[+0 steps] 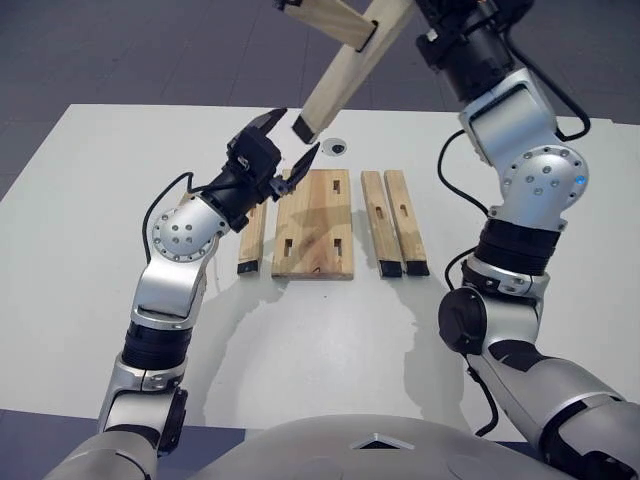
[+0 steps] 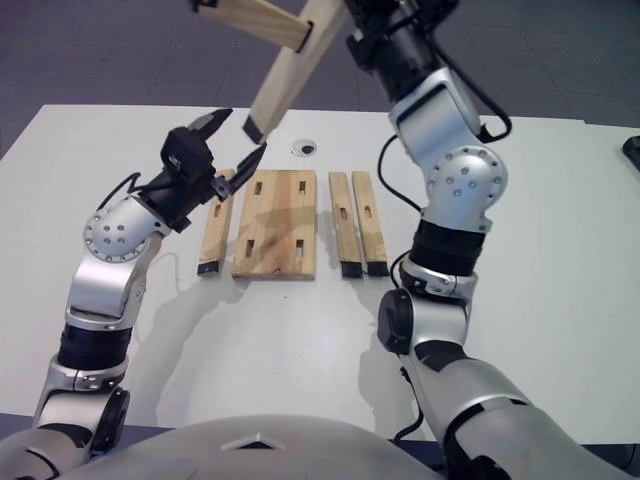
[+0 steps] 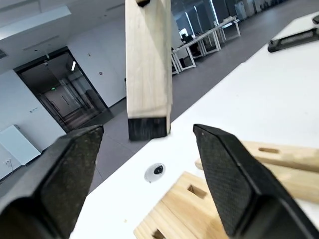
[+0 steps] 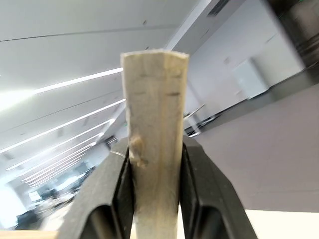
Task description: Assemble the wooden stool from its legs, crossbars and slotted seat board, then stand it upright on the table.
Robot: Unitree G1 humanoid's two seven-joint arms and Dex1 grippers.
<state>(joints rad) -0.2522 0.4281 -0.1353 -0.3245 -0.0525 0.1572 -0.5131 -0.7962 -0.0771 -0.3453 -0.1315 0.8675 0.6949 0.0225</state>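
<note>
My right gripper (image 1: 415, 22) is raised above the table's far side, shut on a wooden leg (image 1: 345, 75) that slants down to a black-capped end. A crossbar (image 1: 325, 18) is joined to that leg near its middle. In the right wrist view the fingers (image 4: 112, 194) clamp the leg (image 4: 154, 129) on both sides. My left gripper (image 1: 287, 138) is open, its fingertips flanking the leg's black cap (image 3: 147, 128) without touching it. The slotted seat board (image 1: 315, 225) lies flat on the table. One leg (image 1: 252, 238) lies to its left, two legs (image 1: 378, 222) (image 1: 408, 222) to its right.
The white table (image 1: 120, 200) has a round cable hole (image 1: 337, 148) just beyond the seat board. A black object (image 2: 632, 150) sits at the table's far right edge. Bare tabletop lies in front of the parts and to both sides.
</note>
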